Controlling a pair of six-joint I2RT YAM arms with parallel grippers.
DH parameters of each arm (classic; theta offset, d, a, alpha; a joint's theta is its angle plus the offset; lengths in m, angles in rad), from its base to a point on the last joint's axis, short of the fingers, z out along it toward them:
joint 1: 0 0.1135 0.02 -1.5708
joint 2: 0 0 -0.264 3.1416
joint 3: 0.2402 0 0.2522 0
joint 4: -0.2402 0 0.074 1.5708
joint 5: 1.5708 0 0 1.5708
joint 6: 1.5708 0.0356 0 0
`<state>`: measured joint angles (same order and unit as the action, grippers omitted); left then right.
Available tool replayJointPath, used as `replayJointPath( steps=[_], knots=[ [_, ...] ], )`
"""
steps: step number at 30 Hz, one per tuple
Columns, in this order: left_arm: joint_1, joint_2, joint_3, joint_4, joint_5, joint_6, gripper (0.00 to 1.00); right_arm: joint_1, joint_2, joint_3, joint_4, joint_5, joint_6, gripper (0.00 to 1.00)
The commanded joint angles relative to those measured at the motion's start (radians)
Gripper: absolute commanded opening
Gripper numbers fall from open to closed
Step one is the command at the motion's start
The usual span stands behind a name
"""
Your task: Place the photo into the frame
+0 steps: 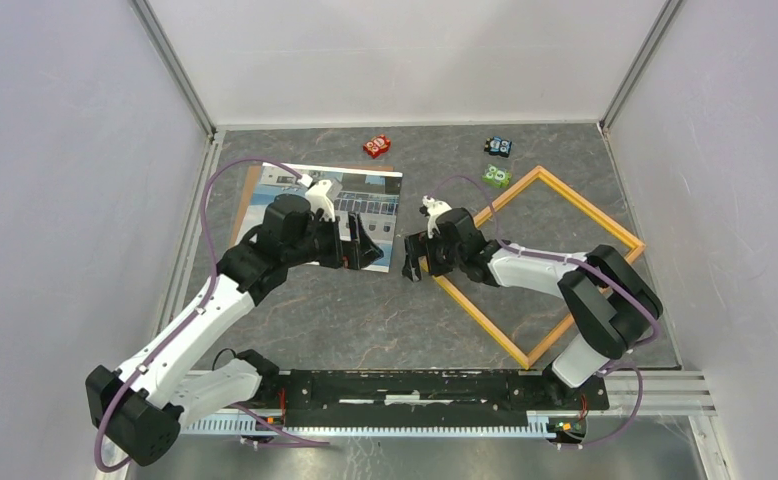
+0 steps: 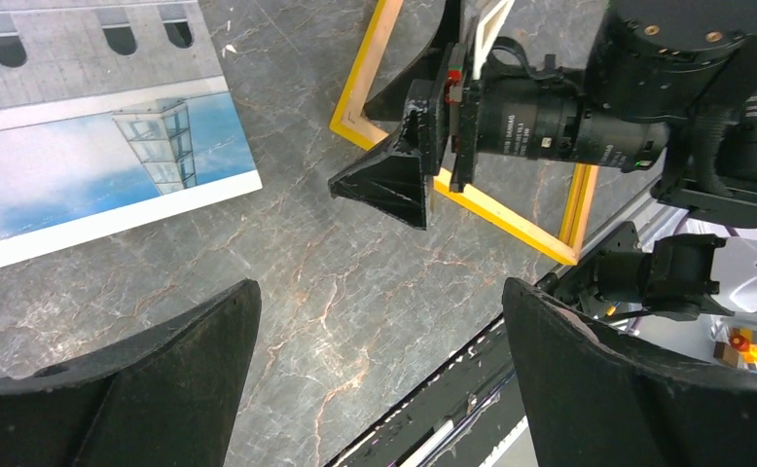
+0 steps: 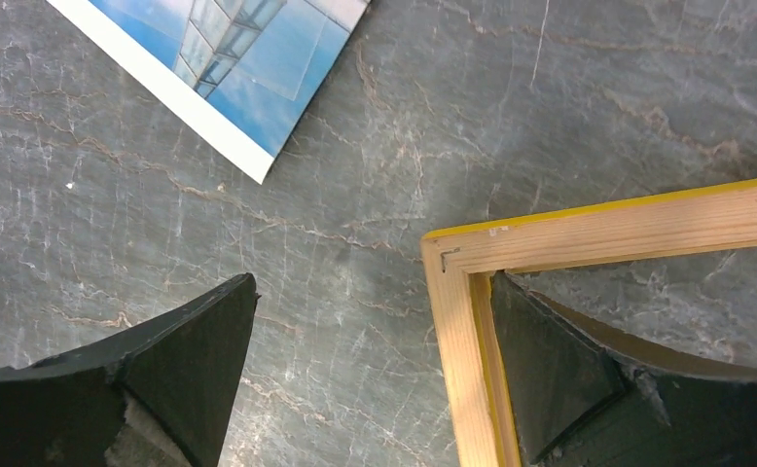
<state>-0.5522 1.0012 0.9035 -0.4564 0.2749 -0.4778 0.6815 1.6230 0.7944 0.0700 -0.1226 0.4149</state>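
The left claw hung wide open over the bare table. The photo lay face up just ahead of its fingertips, partly over a brown board. The right claw also gaped, straddling a corner of the frame. One finger sat inside the rail, perhaps touching it. The photo lay ahead of this claw, clear of the frame.

Strip of table between photo and frame was narrow, blocked by right gripper with spread jaws straddling the frame's corner rail. Left gripper hung wide over photo's edge. Near side of table was free. Green toy sat just beside frame's far corner.
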Motion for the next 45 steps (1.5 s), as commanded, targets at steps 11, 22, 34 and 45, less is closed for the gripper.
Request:
replayJointPath(
  steps=[11, 22, 34, 45],
  knots=[
    [0.000, 0.083, 0.066, -0.068, -0.209, -0.086, 1.00, 0.001, -0.235, 0.011, -0.161, 0.089, -0.162, 0.98],
    [0.399, 0.296, -0.008, 0.140, 0.070, -0.456, 1.00, 0.003, -0.026, 0.059, 0.215, -0.207, 0.232, 0.85],
    [0.482, 0.566, 0.071, 0.223, 0.030, -0.489, 1.00, -0.025, 0.238, 0.203, 0.314, -0.295, 0.364, 0.74],
    [0.487, 0.625, 0.032, 0.245, -0.047, -0.332, 1.00, -0.040, 0.305, 0.247, 0.304, -0.302, 0.358, 0.68]
  ],
)
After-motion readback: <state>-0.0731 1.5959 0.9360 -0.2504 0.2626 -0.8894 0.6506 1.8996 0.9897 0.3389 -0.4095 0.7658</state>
